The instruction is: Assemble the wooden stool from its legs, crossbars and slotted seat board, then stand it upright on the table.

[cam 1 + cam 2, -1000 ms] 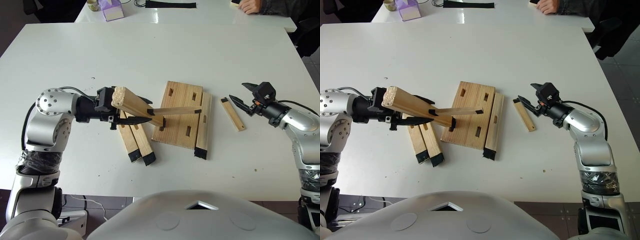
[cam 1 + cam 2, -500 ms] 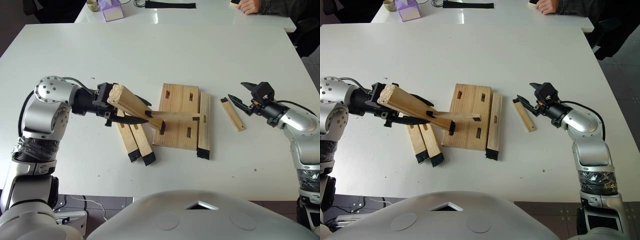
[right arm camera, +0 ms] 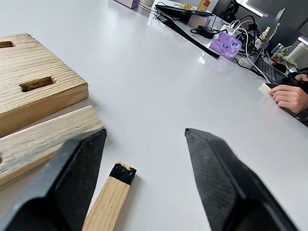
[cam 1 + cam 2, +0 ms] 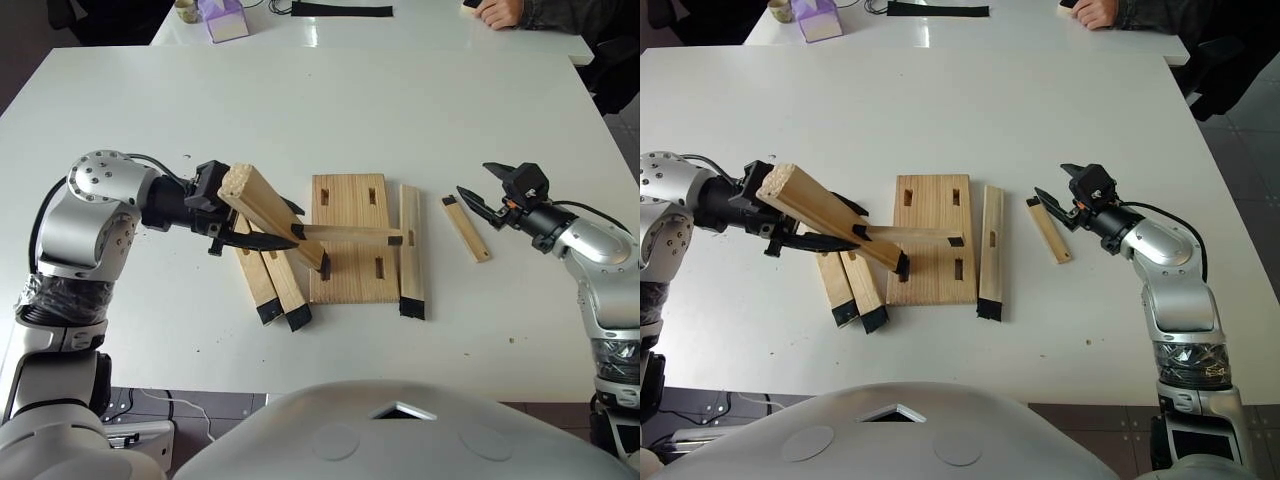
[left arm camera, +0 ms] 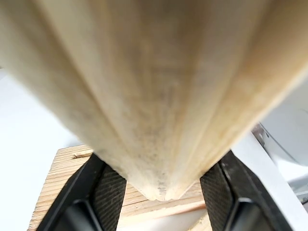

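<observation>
White table [image 4: 300, 110]: slotted seat board [image 4: 345, 282], leg pair [image 4: 270, 285] left, third leg [image 4: 412, 275], crossbar [image 4: 467, 230] right.

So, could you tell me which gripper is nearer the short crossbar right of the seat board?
Right. The right gripper is open by the far end of the short crossbar; the left gripper holds a leg beside the seat board.

L fingers [image 4: 828, 241] grip tilted leg [image 4: 816, 208] beside seat board [image 4: 930, 282].

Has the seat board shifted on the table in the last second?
Yes. The board has swung round, its far end moving left, toward the two legs lying beside it, which have kept their place.
</observation>
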Robot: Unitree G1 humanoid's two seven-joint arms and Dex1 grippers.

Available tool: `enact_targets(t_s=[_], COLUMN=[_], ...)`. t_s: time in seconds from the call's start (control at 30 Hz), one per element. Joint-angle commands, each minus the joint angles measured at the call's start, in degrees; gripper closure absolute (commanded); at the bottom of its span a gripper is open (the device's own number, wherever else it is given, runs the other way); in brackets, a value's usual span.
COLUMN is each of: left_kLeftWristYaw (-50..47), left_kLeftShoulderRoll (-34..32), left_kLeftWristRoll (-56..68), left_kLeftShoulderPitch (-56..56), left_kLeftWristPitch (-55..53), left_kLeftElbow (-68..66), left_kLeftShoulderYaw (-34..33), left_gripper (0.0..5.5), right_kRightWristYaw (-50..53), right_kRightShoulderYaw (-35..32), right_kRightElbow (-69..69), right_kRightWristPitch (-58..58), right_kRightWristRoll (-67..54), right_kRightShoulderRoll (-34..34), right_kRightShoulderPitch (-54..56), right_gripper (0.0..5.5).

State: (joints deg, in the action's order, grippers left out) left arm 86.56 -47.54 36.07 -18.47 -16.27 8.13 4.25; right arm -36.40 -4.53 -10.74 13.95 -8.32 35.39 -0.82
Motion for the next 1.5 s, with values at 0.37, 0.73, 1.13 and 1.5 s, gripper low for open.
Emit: enact_targets(t_s=[0.37,0.73,1.13,1.5], left_kLeftWristYaw=[-2.2,-2.8,-2.0,-2.5], left_kLeftShoulderRoll=[-0.8,-1.5,-1.4,0.8], left_kLeftWristRoll=[0.1,-0.7,-1.5,-2.5], left_kLeftShoulderPitch=[6.8,6.3,3.7,3.6], left_kLeftWristPitch=[-2.5,-0.3,-0.2,2.6], left_kLeftElbow=[5.3,4.1,1.1,0.5], left_kLeftShoulderYaw=[-2.7,-3.5,-4.0,-2.4], left_gripper=[3.45,3.45,3.45,3.45], right_kRightWristYaw=[1.1,1.9,2.0,1.8], right_kRightShoulderYaw=[0.4,0.9,1.3,2.1], right_kRightElbow=[-0.6,-0.5,0.2,1.4], right_kRightWristPitch=[-0.4,-0.9,-1.8,-2.6], right_kRightWristRoll=[0.9,1.4,2.3,2.7], right_kRightShoulderRoll=[-1.1,-1.9,-2.2,-2.2], right_kRightShoulderPitch=[-0.6,-1.3,-1.2,-0.6], right_gripper=[2.49,2.49,2.49,2.49])
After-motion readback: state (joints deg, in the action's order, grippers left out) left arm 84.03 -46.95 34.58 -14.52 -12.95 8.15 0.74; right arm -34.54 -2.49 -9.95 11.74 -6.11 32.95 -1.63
